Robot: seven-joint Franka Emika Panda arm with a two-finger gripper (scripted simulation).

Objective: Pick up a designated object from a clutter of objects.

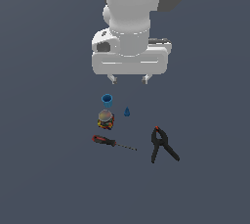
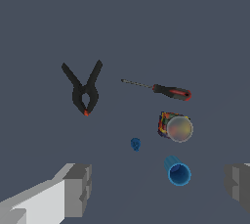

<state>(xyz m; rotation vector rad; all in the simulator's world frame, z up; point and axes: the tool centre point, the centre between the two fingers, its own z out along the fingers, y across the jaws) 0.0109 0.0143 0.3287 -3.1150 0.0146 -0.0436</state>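
The screwdriver [image 1: 113,143] lies flat on the grey surface, red-and-black handle toward the exterior view's left, thin dark shaft pointing right. It also shows in the wrist view [image 2: 161,90]. My gripper [image 1: 129,78] hangs open and empty above the clutter, behind the blue cup [image 1: 107,100]. In the wrist view its two grey fingers [image 2: 78,189] stand wide apart, with the gripper [image 2: 158,186] over the blue cup [image 2: 177,171]. The multicoloured round lump [image 1: 105,119] sits between cup and screwdriver. The tiny blue cone [image 1: 127,112] stands beside it.
The black A-shaped clamp with a red tip [image 1: 161,145] lies to the exterior view's right of the screwdriver's shaft tip, apart from it. It also shows in the wrist view [image 2: 85,91]. The lump [image 2: 175,126] and cone [image 2: 135,144] show there too.
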